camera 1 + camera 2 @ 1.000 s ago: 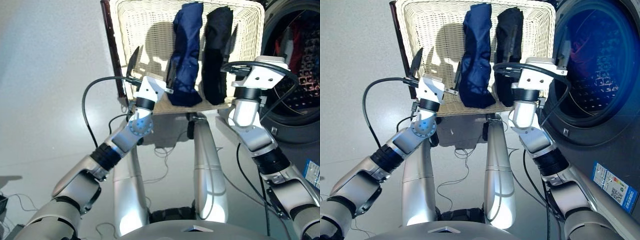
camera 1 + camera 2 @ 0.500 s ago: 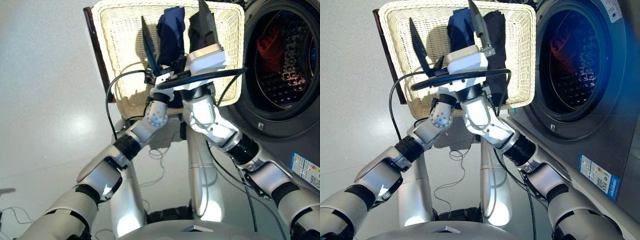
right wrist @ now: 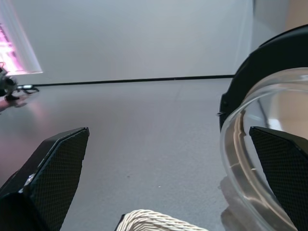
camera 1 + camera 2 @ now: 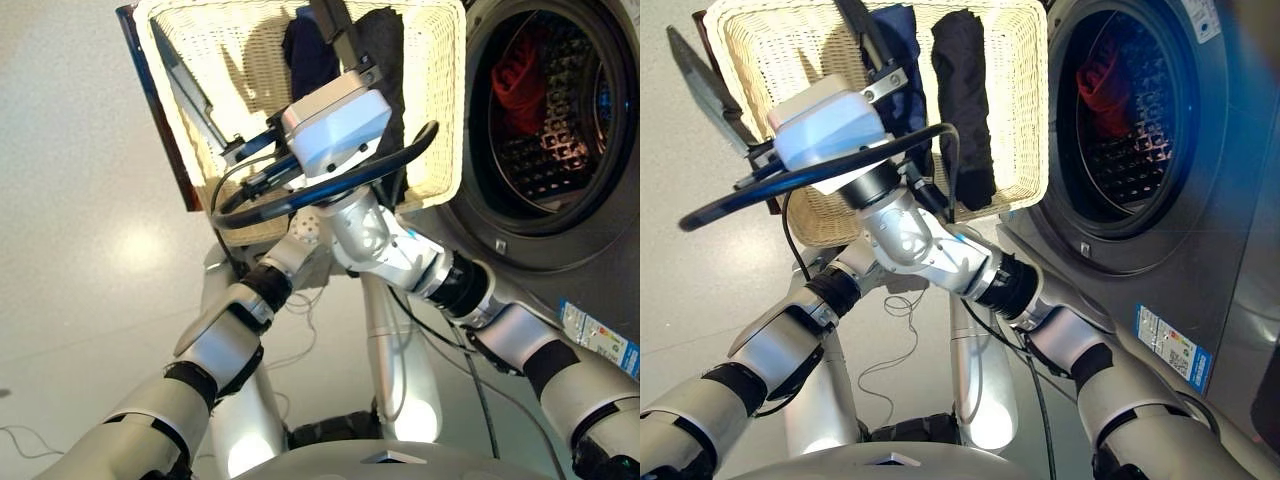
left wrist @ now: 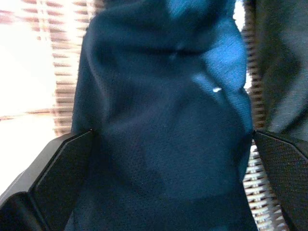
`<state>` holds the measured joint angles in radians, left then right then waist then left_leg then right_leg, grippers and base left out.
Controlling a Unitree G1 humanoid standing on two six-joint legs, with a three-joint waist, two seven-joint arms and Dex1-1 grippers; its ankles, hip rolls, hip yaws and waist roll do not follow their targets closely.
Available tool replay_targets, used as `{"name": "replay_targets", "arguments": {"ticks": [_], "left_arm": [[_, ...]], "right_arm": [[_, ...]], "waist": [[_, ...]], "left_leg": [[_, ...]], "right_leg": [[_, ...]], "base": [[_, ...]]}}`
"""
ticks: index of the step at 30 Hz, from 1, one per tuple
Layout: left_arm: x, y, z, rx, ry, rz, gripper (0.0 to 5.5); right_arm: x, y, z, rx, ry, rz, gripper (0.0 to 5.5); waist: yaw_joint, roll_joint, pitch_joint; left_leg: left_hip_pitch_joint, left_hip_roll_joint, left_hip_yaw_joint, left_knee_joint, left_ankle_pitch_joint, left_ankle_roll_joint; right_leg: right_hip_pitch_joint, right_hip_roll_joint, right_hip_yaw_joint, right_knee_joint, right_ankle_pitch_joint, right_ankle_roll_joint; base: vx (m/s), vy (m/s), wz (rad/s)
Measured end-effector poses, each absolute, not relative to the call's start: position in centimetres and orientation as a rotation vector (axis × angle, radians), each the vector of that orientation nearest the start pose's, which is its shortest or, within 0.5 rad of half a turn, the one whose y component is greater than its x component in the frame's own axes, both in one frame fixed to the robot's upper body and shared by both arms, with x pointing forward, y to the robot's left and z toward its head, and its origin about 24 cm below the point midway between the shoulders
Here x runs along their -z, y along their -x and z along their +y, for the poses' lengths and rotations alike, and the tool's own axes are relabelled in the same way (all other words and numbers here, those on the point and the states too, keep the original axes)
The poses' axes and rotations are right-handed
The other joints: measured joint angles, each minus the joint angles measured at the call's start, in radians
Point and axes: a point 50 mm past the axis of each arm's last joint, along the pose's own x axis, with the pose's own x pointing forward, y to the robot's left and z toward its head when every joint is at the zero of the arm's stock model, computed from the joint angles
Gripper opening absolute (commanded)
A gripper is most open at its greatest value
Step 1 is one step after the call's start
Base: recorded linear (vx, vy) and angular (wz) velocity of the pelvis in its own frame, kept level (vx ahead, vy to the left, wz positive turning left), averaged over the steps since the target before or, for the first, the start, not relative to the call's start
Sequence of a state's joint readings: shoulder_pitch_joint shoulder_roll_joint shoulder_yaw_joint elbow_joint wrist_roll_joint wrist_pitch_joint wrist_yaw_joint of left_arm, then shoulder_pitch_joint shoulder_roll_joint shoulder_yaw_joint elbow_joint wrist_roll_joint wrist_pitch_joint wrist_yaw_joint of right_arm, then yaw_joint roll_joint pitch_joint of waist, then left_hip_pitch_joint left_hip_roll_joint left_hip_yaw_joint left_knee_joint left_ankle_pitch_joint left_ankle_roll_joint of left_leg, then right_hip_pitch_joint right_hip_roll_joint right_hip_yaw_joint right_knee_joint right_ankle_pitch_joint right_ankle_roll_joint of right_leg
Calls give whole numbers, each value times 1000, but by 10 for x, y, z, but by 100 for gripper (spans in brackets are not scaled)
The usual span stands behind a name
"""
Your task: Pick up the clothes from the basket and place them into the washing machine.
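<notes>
The cream wicker basket (image 4: pixel 1020 120) stands beside the washing machine (image 4: pixel 1200 230), its right rim close to the open porthole. Two of the clothes lie lengthwise in the basket's right half: the navy bundle (image 4: pixel 308 55) and, just beside it on the side toward the machine, the black bundle (image 4: pixel 965 95). The coral-red bundle (image 4: pixel 520 80) lies inside the perforated drum (image 4: pixel 1135 160), at its upper part.

The left claw (image 5: pixel 168 159) is spread wide over the navy bundle, one finger on each side of the cloth (the wrist view is almost filled with blue fabric); I cannot tell whether the fingers (image 5: pixel 53 168) touch it. From the head views most of this claw is hidden behind the right arm.

The right claw (image 3: pixel 168 144) is raised above the basket and spread, holding nothing. Its wrist view looks past the basket's rim at the grey floor (image 3: pixel 144 134) and the glass door (image 3: pixel 260 144) of the machine, swung open. One of its fingers (image 4: pixel 335 30) points up over the basket's far edge, in front of the navy bundle, the other over the left rim.
</notes>
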<state>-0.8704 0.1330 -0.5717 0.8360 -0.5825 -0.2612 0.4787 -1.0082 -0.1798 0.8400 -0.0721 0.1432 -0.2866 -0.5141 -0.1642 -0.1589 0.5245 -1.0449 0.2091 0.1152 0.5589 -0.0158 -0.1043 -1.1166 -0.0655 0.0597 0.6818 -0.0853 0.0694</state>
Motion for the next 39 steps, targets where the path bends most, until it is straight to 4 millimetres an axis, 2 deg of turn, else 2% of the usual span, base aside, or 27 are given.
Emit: {"name": "replay_targets", "arguments": {"ticks": [7,8,10,17,30,31,32,33,34,35,39], "left_arm": [[-124,-381,67,-79,116,-133,550],[-126,-381,67,-85,121,-143,550],[-131,-381,66,-93,138,-162,550],[-142,-383,65,-106,167,-192,550],[-143,-382,61,-92,170,-195,550],[-143,-382,61,-92,170,-195,487],[-143,-382,62,-98,172,-194,298],[-143,-383,64,-107,177,-193,188],[-144,-383,66,-114,183,-194,125],[-145,-384,66,-114,190,-195,9],[-156,-386,56,-23,177,-214,0]], "right_arm": [[-272,-230,43,-660,-15,-1109,550],[-273,-231,42,-657,-16,-1109,550],[-273,-231,42,-654,-18,-1111,550],[-273,-231,41,-652,-20,-1110,550],[-275,-230,39,-651,-23,-1116,550],[-274,-230,39,-650,-22,-1115,550],[-274,-231,39,-649,-21,-1114,550],[-274,-231,38,-646,-21,-1113,550],[-273,-232,38,-644,-20,-1111,550],[-273,-232,37,-644,-18,-1112,550],[-274,-230,37,-647,-21,-1116,550]], "waist": [[3,-10,-6],[2,-11,-7],[2,-13,-8],[1,-14,-9],[6,-15,-10],[6,-15,-10],[6,-15,-10],[8,-15,-10],[12,-15,-10],[16,-15,-10],[12,-21,-14]], "left_leg": [[-45,18,-4,50,-17,-7],[-55,19,-4,59,-22,-13],[-76,21,-4,71,-25,-10],[-100,19,-4,77,-24,-8],[-106,15,-3,78,-26,-2],[-106,15,-3,78,-26,-2],[-107,15,-3,78,-26,-2],[-107,15,-3,78,-26,-2],[-107,15,-3,79,-26,-2],[-109,15,-3,79,-26,-2],[-129,15,-4,85,-26,1]], "right_leg": [[-50,19,8,40,-10,3],[-62,20,11,50,-10,2],[-83,20,13,64,-12,-4],[-109,20,26,53,-4,8],[-109,18,28,48,5,8],[-109,18,28,48,5,8],[-110,18,28,47,6,9],[-110,18,28,47,6,9],[-110,18,28,47,6,9],[-111,18,28,47,6,9],[-122,18,28,38,18,12]], "base": [[0,-4,-26],[0,0,0],[0,0,0],[0,0,0],[0,0,0],[0,0,0],[0,0,0],[0,0,0],[0,0,0],[0,0,0],[0,0,0]]}}
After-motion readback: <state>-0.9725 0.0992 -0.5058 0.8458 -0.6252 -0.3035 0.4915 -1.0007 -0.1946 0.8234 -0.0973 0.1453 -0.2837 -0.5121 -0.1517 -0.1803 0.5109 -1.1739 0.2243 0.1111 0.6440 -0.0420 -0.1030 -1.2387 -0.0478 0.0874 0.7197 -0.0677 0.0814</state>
